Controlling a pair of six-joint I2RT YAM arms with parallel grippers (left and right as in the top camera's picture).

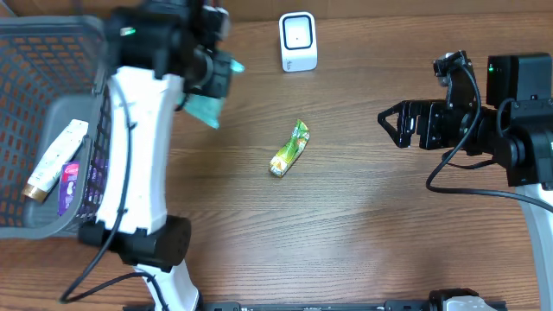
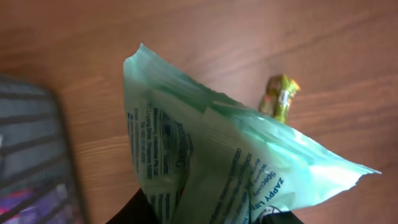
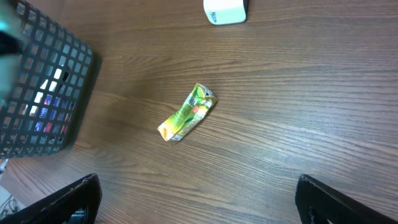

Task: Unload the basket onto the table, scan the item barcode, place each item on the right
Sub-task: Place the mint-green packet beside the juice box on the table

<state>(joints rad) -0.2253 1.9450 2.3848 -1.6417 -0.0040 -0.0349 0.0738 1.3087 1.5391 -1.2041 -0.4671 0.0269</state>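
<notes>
Green packet, pinched by the left end effector left of the scanner, should face its barcode squarely toward it; right end effector gapes empty.

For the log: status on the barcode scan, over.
Left gripper shut on teal packet, held above table. Right gripper open, empty. Green sachet loose mid-table, short of white scanner.
</notes>
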